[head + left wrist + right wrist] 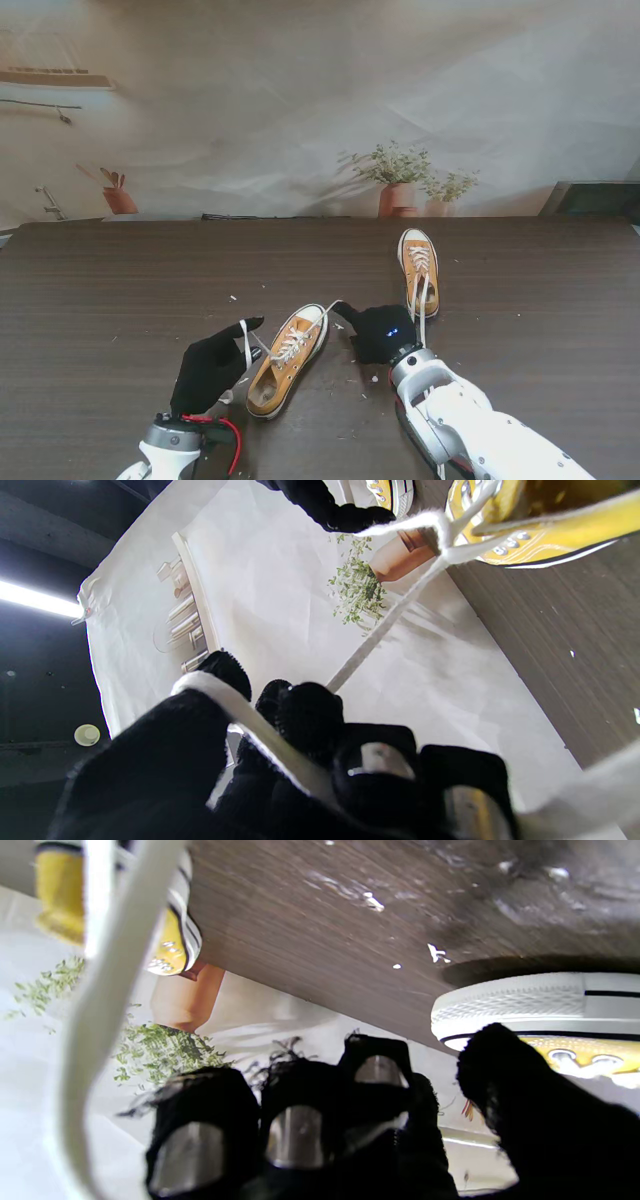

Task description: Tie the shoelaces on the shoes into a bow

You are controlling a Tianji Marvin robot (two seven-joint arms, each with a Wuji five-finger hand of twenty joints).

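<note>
2 mustard shoes on bench [120, 290]: near shoe [287, 360] btwn both hands, far shoe [419, 268] beyond. Left hand [212, 368] grips white lace [245, 345]; wrist cam shows it across the fingers [310, 715]. Right hand [382, 332] prob pinching other lace [328, 308], can't tell.
</note>
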